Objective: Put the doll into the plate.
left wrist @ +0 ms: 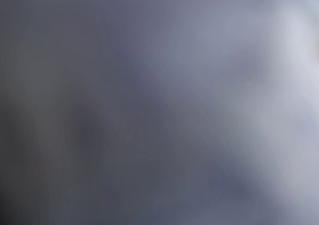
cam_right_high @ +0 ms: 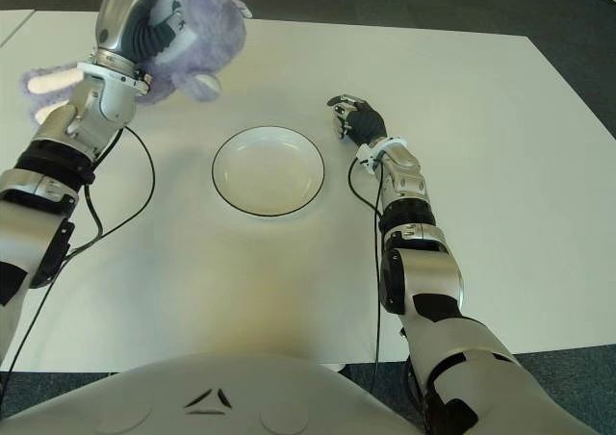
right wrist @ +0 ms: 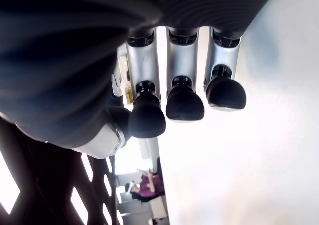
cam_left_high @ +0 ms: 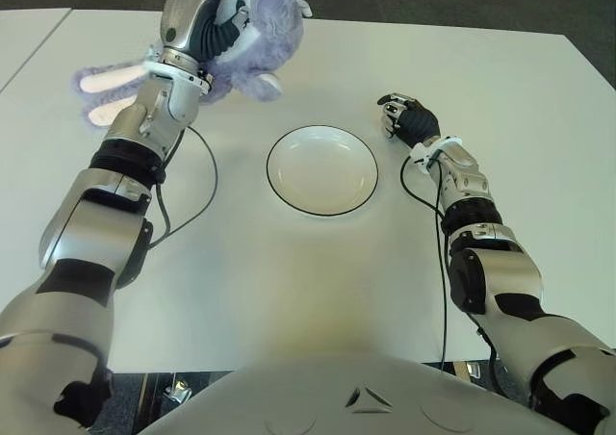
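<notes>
A fluffy purple doll [cam_left_high: 267, 33] with a long pink-lined ear [cam_left_high: 108, 79] is at the far left of the white table [cam_left_high: 289, 281]. My left hand [cam_left_high: 199, 19] is shut on its body from the near side. The left wrist view shows only blurred purple-grey plush [left wrist: 199, 105] pressed close to the camera. I cannot tell whether the doll touches the table. A white plate [cam_left_high: 321, 170] with a dark rim sits empty at the table's middle, to the right of and nearer than the doll. My right hand [cam_left_high: 405, 117] shows just right of the plate, its fingers [right wrist: 183, 103] curled and holding nothing.
A black cable [cam_left_high: 208, 180] loops over the table from my left wrist, left of the plate. Another cable [cam_left_high: 438, 225] runs along my right forearm. A second table's edge [cam_left_high: 29, 40] adjoins at the far left, and dark floor lies beyond the far edge.
</notes>
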Available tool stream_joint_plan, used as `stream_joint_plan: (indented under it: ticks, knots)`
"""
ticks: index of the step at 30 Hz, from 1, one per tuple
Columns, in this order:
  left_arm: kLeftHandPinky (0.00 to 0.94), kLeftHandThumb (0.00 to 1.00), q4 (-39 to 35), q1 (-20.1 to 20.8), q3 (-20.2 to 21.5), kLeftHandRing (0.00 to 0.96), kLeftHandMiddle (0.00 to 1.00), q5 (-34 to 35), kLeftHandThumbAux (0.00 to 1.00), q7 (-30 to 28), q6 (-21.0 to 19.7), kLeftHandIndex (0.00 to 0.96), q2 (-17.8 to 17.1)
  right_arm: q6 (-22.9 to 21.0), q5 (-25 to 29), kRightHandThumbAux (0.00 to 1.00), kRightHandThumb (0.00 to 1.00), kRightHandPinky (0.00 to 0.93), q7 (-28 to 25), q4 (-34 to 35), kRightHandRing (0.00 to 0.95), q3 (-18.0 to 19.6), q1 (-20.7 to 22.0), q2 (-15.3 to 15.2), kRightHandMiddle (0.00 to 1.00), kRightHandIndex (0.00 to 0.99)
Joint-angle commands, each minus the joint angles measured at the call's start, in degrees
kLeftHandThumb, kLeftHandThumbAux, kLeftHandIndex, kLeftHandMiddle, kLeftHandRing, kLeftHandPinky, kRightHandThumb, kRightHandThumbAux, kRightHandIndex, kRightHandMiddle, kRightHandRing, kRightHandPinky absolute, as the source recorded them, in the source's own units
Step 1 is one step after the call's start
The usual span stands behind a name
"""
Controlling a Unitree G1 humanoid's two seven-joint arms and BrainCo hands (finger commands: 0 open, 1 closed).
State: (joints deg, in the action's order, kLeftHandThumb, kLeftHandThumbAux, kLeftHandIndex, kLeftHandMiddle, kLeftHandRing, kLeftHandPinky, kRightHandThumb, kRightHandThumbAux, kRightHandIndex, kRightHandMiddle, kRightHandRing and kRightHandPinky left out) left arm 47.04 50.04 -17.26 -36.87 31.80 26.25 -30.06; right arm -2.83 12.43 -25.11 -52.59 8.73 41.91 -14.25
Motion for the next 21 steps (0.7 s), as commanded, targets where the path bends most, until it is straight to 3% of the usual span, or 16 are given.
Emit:
stream_joint_plan:
  ticks: [1, 14, 18, 21]
  knots:
    - [0.786, 1.0, -2.8, -1.62, -0.11, 0.907, 0.938, -2.2, 0.659, 1.57, 0.49, 0.96, -1.18, -2.79, -1.72, 0.727, 0.69, 0.804, 0.55, -3.94, 0.814, -0.94, -4.24, 0.75, 0.826, 0.438]
    - [0.674, 1.0, -13.63, -4.47, 0.7, 0.891, 0.932, -2.29, 0.661, -2.75, 0.99, 0.943, -0.93, -2.07, -2.02, 0.728, 0.688, 0.798, 0.55, -4.09, 0.814, -1.52, -4.13, 0.68, 0.827, 0.438]
    - [0.703, 1.0, -15.01, -4.77, 0.41, 0.888, 0.927, -2.84, 0.66, -3.25, 2.44, 0.937, -1.07, -2.11, -2.06, 0.728, 0.688, 0.807, 0.6, -4.14, 0.814, -1.75, -4.0, 0.7, 0.826, 0.438]
    - [0.79, 1.0, -14.92, -4.55, 0.03, 0.892, 0.922, -3.1, 0.658, -3.48, 3.93, 0.93, -0.95, -1.97, -2.14, 0.728, 0.688, 0.82, 0.75, -4.29, 0.818, -1.91, -3.94, 0.78, 0.831, 0.438]
